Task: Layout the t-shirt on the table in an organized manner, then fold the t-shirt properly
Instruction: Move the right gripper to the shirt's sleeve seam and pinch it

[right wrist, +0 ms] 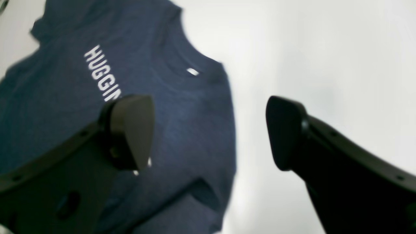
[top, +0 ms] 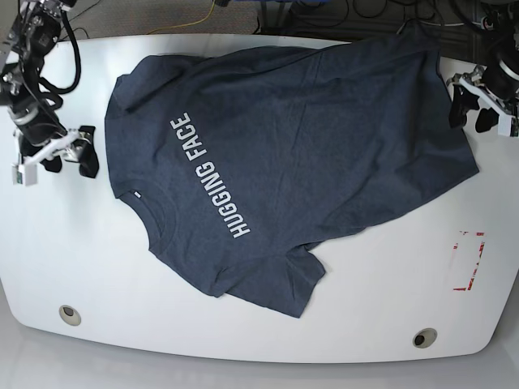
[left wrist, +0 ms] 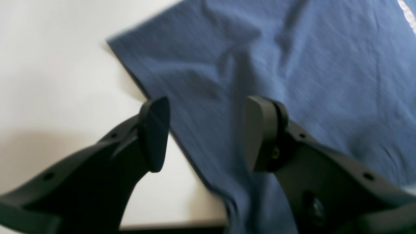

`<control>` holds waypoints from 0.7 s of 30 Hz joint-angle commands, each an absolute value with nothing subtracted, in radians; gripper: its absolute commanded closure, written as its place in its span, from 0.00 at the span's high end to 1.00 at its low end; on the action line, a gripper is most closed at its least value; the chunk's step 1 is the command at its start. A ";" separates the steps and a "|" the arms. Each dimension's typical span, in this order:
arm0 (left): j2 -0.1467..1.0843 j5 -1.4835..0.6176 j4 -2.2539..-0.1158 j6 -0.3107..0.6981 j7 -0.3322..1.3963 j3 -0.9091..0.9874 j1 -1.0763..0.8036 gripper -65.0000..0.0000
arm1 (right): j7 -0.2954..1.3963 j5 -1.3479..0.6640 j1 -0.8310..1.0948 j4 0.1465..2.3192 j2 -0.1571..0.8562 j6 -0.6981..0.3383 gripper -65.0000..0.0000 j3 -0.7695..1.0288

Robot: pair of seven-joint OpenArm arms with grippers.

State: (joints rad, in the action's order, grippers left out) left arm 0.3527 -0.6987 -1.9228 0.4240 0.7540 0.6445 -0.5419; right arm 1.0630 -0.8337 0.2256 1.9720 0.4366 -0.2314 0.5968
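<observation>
The t-shirt point(top: 292, 154) lay spread across my worktop point(top: 243, 324), dark navy heather, letters up, faintly rumpled, one sleeve creased. My left jaws point(left wrist: 208, 133) stood parted and empty above its hem corner. My right jaws point(right wrist: 209, 131) gaped wide, holding nothing, with the collar and shoulder just beside them.

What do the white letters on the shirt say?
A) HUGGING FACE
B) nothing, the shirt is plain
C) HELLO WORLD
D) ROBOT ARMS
A: in the base view the t-shirt lies spread out on the table with its printed side up, and the white block letters across the chest read HUGGING FACE.
</observation>
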 commanded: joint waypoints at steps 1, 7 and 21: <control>0.320 -0.662 -1.939 0.426 0.725 0.654 -0.473 0.48 | 1.040 -0.766 0.157 1.957 0.437 -0.243 0.79 0.564; 0.265 -0.533 -1.939 0.426 0.725 0.648 -0.383 0.32 | 1.035 -0.636 0.056 1.859 0.400 -0.248 0.79 0.503; 0.191 -0.354 -1.939 0.426 0.723 0.653 -0.266 0.24 | 0.921 -0.493 -0.133 1.598 0.395 -0.329 0.79 0.317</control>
State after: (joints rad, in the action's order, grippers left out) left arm 0.1913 -0.3561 -1.9224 0.4252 0.7414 0.6479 -0.2707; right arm 0.9646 -0.4950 -0.1059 1.6073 0.3756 -0.3275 0.3344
